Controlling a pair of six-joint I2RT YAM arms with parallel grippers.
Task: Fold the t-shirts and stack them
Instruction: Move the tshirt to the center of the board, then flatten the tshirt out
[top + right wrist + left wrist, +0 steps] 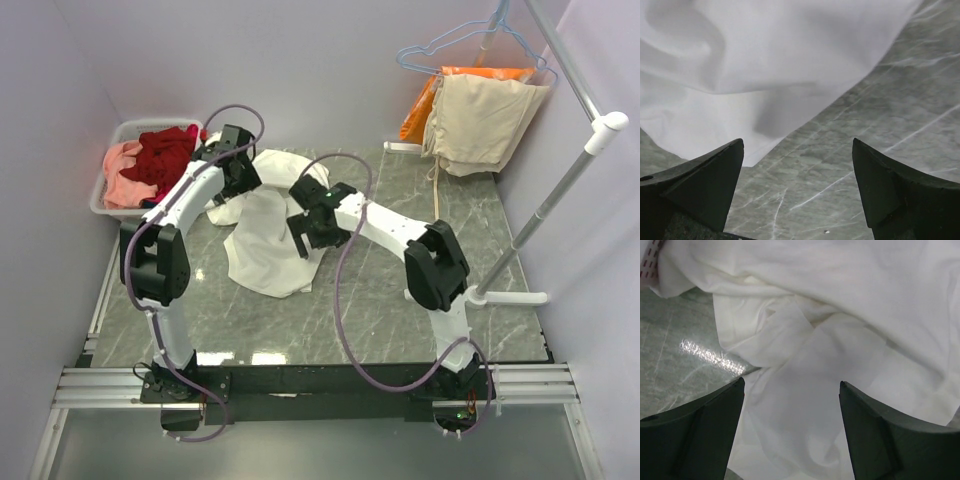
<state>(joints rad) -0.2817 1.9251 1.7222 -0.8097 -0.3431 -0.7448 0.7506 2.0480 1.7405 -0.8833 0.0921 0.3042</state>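
The white t-shirt (268, 250) lies crumpled on the marble table (400, 320), just to the right of the laundry basket (108, 160), which sits in the far left corner against the wall. The shirt's long axis runs from level with the basket down toward the arm bases, leaning slightly away from the basket. Its bunched end lies far and its broader, smoother end points at the near edge. Inside the basket are more tees, including a dark red t-shirt (165, 152) and a salmon pink t-shirt (122, 182).

The left gripper (791, 382) hangs over the bunched folds closest to the basket, jaws wide apart with nothing between them. The right gripper (797, 142) is farther from the basket, over the shirt's right edge, also spread wide and empty. A loose corner of the hem lies by one finger, with bare marble under the other.

Bare marble stretches away from the basket beyond that edge. In the corner opposite the basket, a beige cloth (482, 120) and an orange cloth (418, 112) hang from a rack (560, 190).
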